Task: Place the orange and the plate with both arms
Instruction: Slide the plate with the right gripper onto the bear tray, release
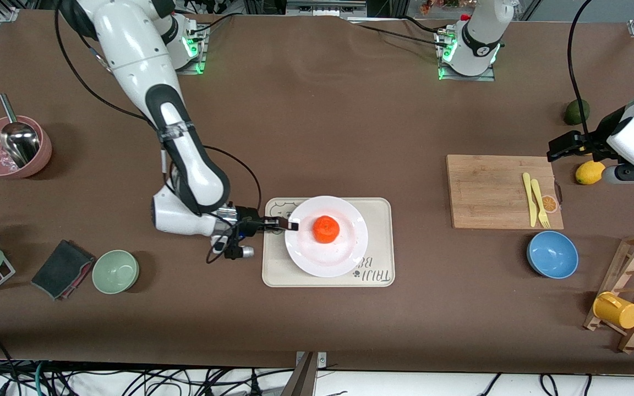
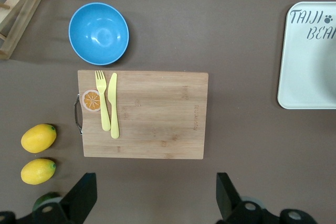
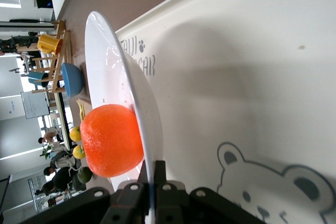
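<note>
The white plate lies over the beige bear-print tray in the middle of the table, and the orange sits on it. My right gripper is shut on the plate's rim at the side toward the right arm's end. In the right wrist view the rim of the plate runs down between the two fingers of the right gripper, with the orange just past them. My left gripper hangs open and holds nothing, up over the table by the cutting board's corner; its open jaws frame bare table.
A wooden cutting board carries a yellow fork and knife. A blue bowl, a lemon and an avocado lie around it. A rack with a yellow mug, a green bowl and a pink bowl stand at the table's ends.
</note>
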`<state>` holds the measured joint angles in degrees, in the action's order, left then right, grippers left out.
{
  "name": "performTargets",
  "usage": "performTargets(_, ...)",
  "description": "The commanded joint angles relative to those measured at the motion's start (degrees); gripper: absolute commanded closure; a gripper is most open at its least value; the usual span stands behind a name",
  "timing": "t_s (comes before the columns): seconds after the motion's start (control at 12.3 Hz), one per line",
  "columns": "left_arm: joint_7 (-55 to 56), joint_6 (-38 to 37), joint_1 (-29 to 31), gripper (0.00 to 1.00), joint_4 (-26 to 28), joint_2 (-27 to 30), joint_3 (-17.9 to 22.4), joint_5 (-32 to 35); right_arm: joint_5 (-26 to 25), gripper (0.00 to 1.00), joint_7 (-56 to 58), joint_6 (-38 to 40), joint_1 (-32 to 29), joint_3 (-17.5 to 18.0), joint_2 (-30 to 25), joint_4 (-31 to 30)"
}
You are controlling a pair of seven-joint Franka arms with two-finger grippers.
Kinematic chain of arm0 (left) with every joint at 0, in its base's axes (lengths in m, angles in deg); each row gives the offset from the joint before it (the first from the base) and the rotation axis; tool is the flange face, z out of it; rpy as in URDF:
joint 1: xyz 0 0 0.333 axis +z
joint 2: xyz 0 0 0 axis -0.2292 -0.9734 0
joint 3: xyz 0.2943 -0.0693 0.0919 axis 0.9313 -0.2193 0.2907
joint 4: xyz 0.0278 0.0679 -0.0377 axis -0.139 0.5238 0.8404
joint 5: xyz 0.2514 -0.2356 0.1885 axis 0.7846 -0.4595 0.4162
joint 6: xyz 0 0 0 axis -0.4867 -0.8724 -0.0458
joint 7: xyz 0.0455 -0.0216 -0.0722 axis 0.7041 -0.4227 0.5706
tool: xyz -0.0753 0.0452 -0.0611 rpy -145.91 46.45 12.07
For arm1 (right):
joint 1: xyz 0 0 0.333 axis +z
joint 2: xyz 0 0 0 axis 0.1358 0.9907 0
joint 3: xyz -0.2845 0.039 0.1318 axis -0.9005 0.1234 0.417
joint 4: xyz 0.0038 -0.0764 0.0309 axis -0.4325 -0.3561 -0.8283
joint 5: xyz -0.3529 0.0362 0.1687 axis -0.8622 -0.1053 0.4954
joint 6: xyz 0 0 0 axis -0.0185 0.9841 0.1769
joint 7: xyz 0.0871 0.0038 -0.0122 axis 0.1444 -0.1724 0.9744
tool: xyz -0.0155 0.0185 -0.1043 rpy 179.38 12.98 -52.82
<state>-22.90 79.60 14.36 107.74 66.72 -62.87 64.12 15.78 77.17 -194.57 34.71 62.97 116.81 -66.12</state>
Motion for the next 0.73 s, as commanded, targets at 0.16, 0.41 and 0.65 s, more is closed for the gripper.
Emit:
performTargets(0.16,-0.5,-0.1,-0.1,0.00,-0.2,0.4,0.4,-0.6,1.9,1.00,-1.2,-4.5,2.3,0.6,5.6,5.9)
performTargets(0.41,-0.5,-0.2,-0.1,0.00,-0.2,0.4,0.4,-0.6,1.9,0.81,-1.3,-4.5,2.6,0.7,5.6,5.8)
performTargets(0.65,-0.5,-0.2,-0.1,0.00,-0.2,0.4,0.5,-0.6,-0.4,0.00,-0.4,-4.2,2.7,0.3,4.3,5.6)
